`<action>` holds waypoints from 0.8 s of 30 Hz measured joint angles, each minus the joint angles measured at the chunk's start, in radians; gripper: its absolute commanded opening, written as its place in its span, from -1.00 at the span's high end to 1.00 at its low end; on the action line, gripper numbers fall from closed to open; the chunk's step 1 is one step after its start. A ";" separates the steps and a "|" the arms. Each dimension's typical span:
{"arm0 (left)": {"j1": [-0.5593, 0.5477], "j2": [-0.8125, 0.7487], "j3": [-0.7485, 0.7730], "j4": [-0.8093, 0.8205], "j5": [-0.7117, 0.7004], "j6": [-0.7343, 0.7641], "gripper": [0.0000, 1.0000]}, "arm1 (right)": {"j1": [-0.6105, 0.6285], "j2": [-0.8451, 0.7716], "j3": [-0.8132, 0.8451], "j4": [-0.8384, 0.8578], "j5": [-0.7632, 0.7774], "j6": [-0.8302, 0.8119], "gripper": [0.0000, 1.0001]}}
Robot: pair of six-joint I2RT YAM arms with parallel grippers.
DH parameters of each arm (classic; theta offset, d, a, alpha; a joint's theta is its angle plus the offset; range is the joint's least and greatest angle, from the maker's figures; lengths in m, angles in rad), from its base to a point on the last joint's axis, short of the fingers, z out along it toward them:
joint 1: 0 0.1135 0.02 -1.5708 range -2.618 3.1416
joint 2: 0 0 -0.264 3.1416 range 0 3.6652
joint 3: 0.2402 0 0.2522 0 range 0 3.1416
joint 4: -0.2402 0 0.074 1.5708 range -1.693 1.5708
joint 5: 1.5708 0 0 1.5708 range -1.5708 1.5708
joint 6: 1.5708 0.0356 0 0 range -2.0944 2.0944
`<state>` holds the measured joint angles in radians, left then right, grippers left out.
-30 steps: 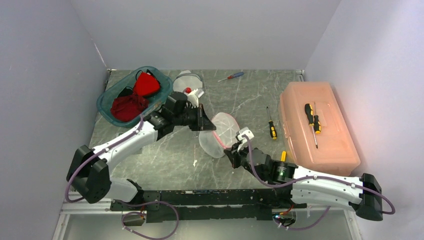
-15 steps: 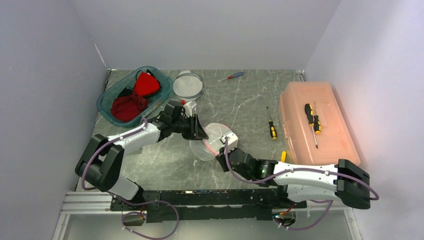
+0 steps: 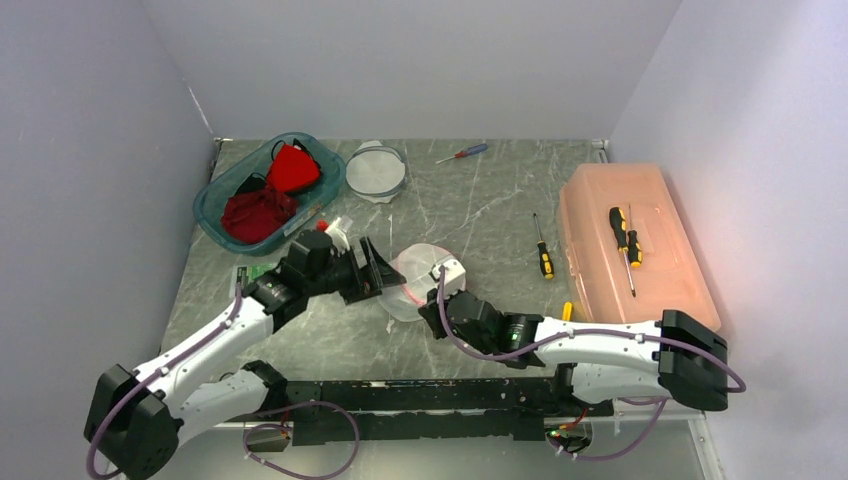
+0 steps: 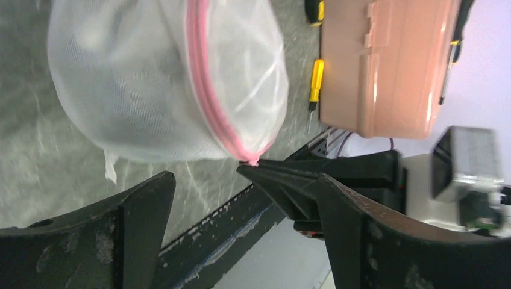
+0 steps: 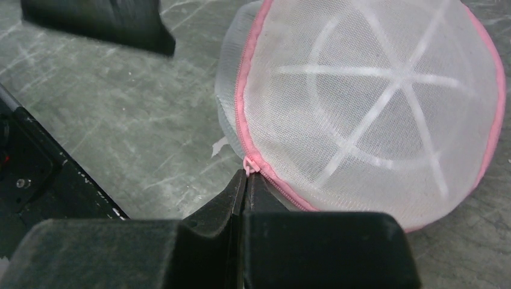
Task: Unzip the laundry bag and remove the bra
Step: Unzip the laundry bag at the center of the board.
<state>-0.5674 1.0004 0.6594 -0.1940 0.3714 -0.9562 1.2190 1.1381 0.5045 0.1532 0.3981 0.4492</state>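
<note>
- table (image 3: pixel 480 210): grey marbled top, walled on three sides.
- toolbox (image 3: pixel 640 262): salmon plastic, lid shut, right side of the table. A black/yellow screwdriver (image 3: pixel 622 236) lies on the lid.
- bin (image 3: pixel 207 203): teal, back left, holding red garments (image 3: pixel 268 196).
- laundry bag (image 3: pixel 422 275): white mesh dome with a pink zip, lying on the table at centre between the two grippers. The zip looks shut along the run the right wrist view shows. Can't make out the contents through the mesh.
- second mesh bag (image 3: pixel 377 170): flat round one at the back, beside the bin.
- left gripper (image 3: pixel 376 275): jaws spread wide, nothing in them, just left of the bag and clear of it. In its wrist view both fingers (image 4: pixel 140 224) frame the bag with a gap.
- right gripper (image 5: pixel 244 180): jaws fully closed, tips at the bag's near seam.
- table screwdriver (image 3: pixel 542 252): black/yellow, left of the toolbox. A small red/blue screwdriver (image 3: pixel 462 153) lies at the back.
- zipper pull (image 5: pixel 247 163): pink, pinched in the right gripper's tips.
</note>
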 measured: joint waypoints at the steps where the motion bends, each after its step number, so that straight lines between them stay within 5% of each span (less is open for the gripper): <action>1: -0.022 -0.016 -0.023 -0.004 -0.015 -0.035 -0.78 | 0.000 0.004 0.004 0.007 -0.007 -0.001 1.00; 6: -0.130 0.005 -0.032 -0.022 -0.085 -0.119 -0.68 | 0.000 0.013 0.017 0.027 -0.035 -0.020 1.00; 13: -0.143 0.100 0.009 -0.013 -0.134 -0.164 -0.44 | 0.000 0.018 0.030 0.035 -0.069 -0.042 1.00; 19: -0.143 0.185 0.026 0.019 -0.137 -0.187 0.06 | 0.000 -0.008 0.030 0.031 -0.071 -0.042 1.00; 24: -0.143 0.202 0.026 0.037 -0.143 -0.198 0.78 | 0.000 -0.026 0.027 0.026 -0.071 -0.042 1.00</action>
<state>-0.7105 1.2022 0.6853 -0.1566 0.2283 -1.1542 1.2190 1.1122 0.5312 0.1791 0.3275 0.4072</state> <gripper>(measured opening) 0.316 0.013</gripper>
